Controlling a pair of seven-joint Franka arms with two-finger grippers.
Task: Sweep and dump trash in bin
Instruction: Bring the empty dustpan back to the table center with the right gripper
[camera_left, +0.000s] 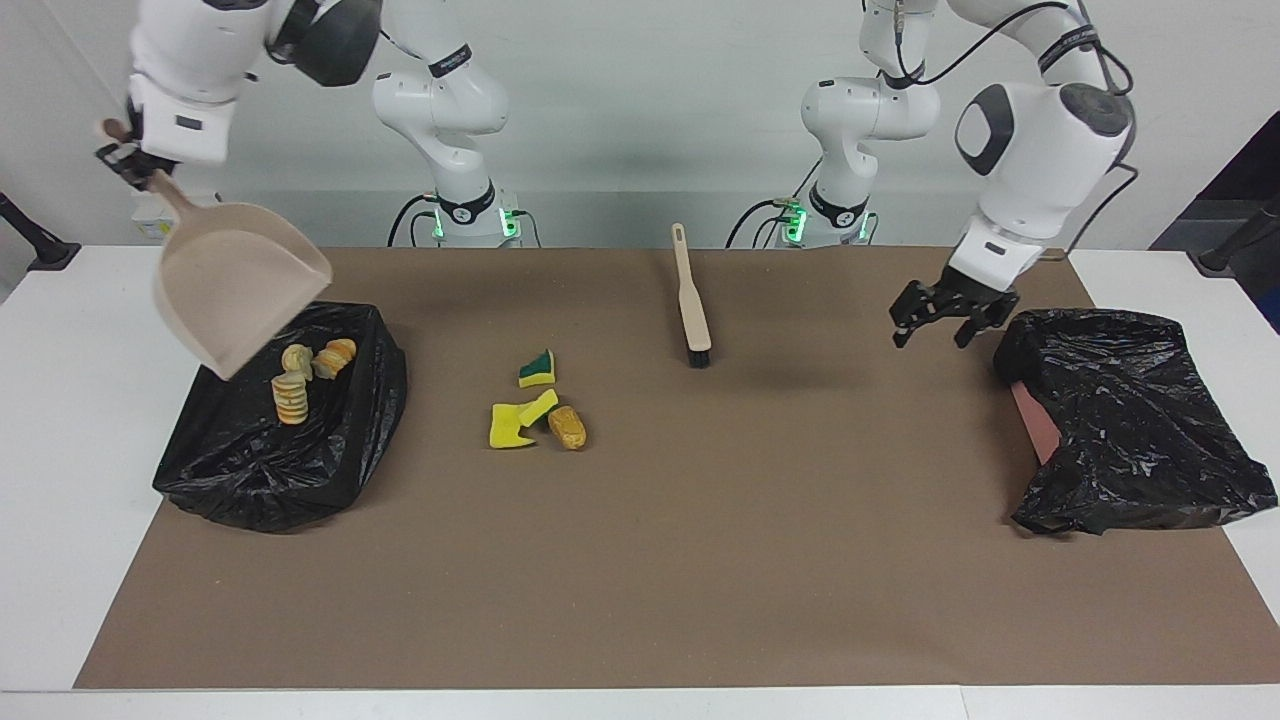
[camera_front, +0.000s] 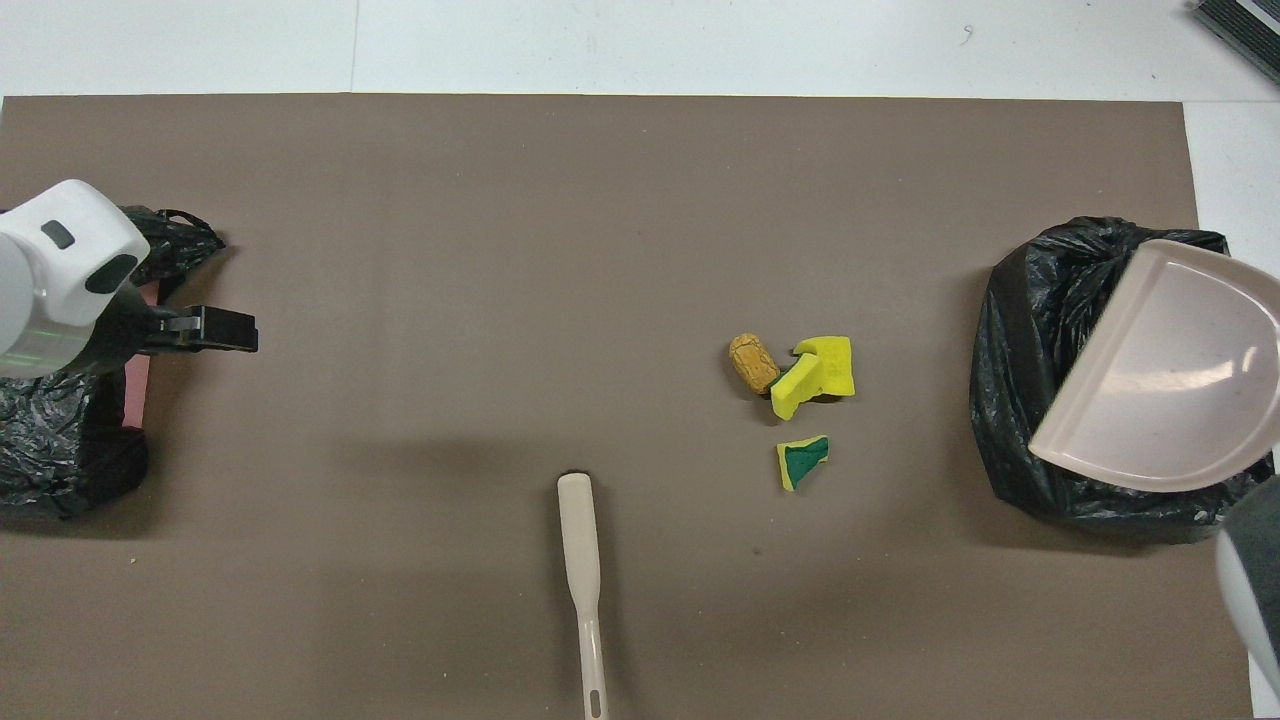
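Right claw (camera_left: 128, 165), upper left of the facing view, grips the dustpan (camera_left: 240, 295) above the bin (camera_left: 330, 440); left claw (camera_left: 940, 325) spread, empty.

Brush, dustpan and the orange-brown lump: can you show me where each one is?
brush (camera_left: 692, 300): facing view, on its beige back.
dustpan (camera_left: 240, 295): facing view, inside its scoop.
orange-brown lump (camera_front: 753, 362): overhead view, on its middle.

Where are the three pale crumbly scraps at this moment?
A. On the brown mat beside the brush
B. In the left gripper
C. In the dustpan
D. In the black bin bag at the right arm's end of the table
D: the pale scraps lie in the black bin bag, and the dustpan above it is empty.
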